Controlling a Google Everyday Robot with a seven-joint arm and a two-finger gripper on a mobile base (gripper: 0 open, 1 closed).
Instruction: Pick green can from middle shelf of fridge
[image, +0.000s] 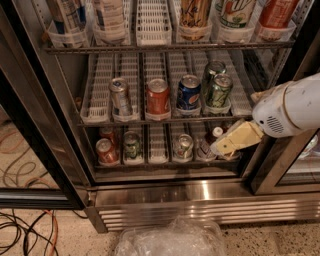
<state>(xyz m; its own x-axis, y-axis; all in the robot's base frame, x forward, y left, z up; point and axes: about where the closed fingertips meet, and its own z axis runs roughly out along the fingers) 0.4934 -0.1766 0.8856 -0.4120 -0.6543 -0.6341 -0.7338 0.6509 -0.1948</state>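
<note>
Hovering gripper (223, 146) sits below the green can (218, 92) (middle shelf (97, 97)).

White rounded arm (296, 107) housing, small slotted vent (thin tan seam ring); gripper (223, 146) cream-yellow, blocky, at fridge (200, 194) lower right.

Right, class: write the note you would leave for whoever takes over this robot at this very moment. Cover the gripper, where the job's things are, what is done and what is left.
Gripper: in front of the lower shelf at the right of the fridge, below and right of the green can, not touching it.
Green can: upright at the front of the middle shelf, in the lane just right of the blue Pepsi can, with a darker can behind it.
Done: arm is at the fridge front.
Left: raise the gripper to the middle shelf, grasp the green can, draw it out.
</note>
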